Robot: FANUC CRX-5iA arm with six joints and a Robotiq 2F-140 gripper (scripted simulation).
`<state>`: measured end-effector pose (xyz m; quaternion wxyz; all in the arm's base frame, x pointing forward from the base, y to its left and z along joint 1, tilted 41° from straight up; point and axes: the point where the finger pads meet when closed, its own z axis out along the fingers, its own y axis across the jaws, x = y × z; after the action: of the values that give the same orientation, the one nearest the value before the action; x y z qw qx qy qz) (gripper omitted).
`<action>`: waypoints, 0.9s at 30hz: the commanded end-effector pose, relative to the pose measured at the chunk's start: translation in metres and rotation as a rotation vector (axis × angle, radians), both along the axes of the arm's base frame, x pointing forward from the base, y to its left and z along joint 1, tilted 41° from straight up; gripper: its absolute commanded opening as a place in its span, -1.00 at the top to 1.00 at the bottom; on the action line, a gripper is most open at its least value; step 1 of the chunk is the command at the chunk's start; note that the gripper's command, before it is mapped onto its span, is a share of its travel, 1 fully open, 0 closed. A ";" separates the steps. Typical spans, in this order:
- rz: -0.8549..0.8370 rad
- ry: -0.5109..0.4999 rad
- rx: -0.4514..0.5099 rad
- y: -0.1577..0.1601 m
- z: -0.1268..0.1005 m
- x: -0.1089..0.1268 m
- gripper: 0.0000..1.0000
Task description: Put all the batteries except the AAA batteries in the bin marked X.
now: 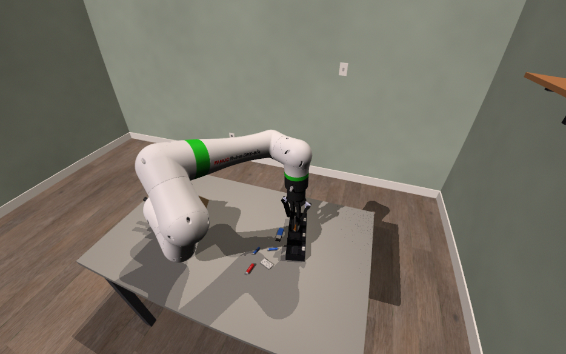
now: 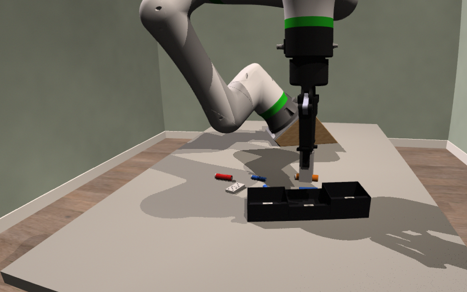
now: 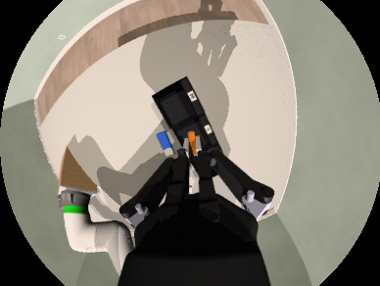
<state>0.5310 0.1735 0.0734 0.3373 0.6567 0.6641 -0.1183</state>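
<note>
My gripper (image 1: pixel 294 228) (image 2: pixel 305 177) (image 3: pixel 193 143) is shut on an orange battery (image 1: pixel 295 227) (image 2: pixel 315 178) (image 3: pixel 191 135). It holds the battery level above the row of black bins, over the middle one in the wrist view. The three joined bins (image 1: pixel 295 257) (image 2: pixel 267 213) (image 3: pixel 177 105) stand flat; their white labels are too small to read. A red battery (image 1: pixel 249 268) (image 2: pixel 223 176) lies on the table. A blue battery (image 1: pixel 256 250) (image 2: pixel 258 178) and another slim blue one (image 1: pixel 272 249) (image 2: pixel 264 185) lie nearer the bins. Whether either is AAA I cannot tell.
A blue block with a pale end (image 1: pixel 280 231) (image 2: pixel 308 188) (image 3: pixel 163 140) lies close beside the bins, on the robot's side. A white domino (image 1: pixel 266 263) (image 2: pixel 235 188) lies near the red battery. The arm's wooden wedge base (image 2: pixel 303 134) (image 3: pixel 74 173) stands farther back.
</note>
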 end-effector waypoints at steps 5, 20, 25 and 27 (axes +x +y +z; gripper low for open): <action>0.196 0.190 -0.076 0.001 0.000 0.003 0.89; 0.199 0.194 -0.078 0.001 0.000 0.002 0.89; 0.199 0.194 -0.078 -0.001 -0.003 0.003 0.89; 0.199 0.194 -0.078 -0.004 -0.006 0.004 0.89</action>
<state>0.5339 0.1716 0.0700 0.3067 0.5594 0.7504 -0.1731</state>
